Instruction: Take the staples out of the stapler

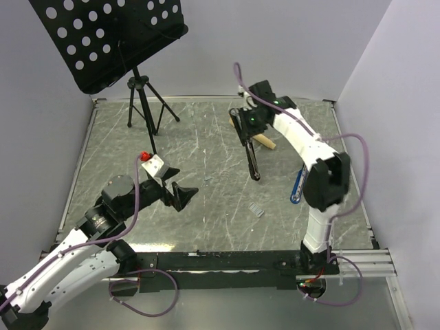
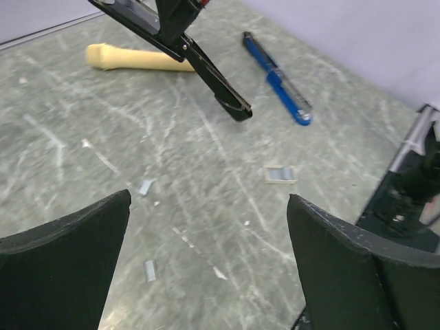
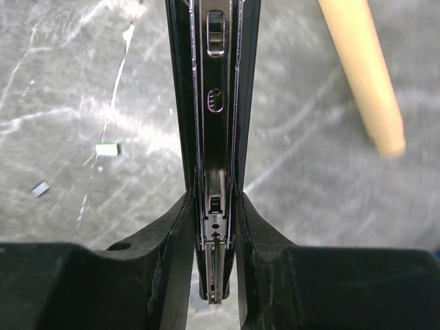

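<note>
The black stapler [image 1: 251,155] hangs opened out above the table's far middle, its long arm slanting down towards the near side. My right gripper [image 1: 248,125] is shut on its upper part. In the right wrist view the fingers [image 3: 172,234] press both sides of the stapler [image 3: 216,103], and its bare metal channel faces the camera. A pale strip of staples [image 1: 256,210] lies flat on the table; it also shows as the staples [image 2: 280,174] ahead in the left wrist view. My left gripper [image 1: 180,184] hovers open and empty left of the strip, with the left gripper [image 2: 206,261] over bare table.
A tan handle [image 1: 265,141] lies behind the stapler and a blue-and-black box cutter lies at the right. Small pale bits [image 2: 146,186] are scattered on the table. A black music stand [image 1: 110,34] on a tripod [image 1: 141,103] stands at the back left.
</note>
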You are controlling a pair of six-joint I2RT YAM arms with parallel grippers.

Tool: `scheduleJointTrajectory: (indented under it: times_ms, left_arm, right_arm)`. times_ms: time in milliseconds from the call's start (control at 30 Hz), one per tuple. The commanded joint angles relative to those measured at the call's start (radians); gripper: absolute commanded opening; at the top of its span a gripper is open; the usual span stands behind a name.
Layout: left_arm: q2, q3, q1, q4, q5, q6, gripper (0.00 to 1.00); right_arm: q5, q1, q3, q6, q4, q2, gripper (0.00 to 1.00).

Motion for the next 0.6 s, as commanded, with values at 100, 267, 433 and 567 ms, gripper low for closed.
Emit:
scheduleJointTrajectory:
  times_ms: [100, 267, 433, 567]
  left_arm:
    - [-0.01, 0.003, 0.004, -0.028, -0.12, 0.054, 0.99]
    - [-0.016, 0.009, 0.005, -0.021, -0.128, 0.065, 0.99]
    - [-0.051, -0.006, 0.004, -0.01, -0.14, 0.063, 0.99]
    - [-0.061, -0.01, 0.005, -0.008, -0.14, 0.063, 0.99]
  right_arm:
    - [0.112, 0.064, 0.352, -0.203, -0.175, 0.229, 0.0]
    - [0.188, 0.131, 0.412, -0.31, -0.128, 0.304, 0.0]
    - [0.179, 0.156, 0.401, -0.341, -0.064, 0.354, 0.0]
    - [0.187, 0.173, 0.399, -0.358, -0.053, 0.394, 0.03]
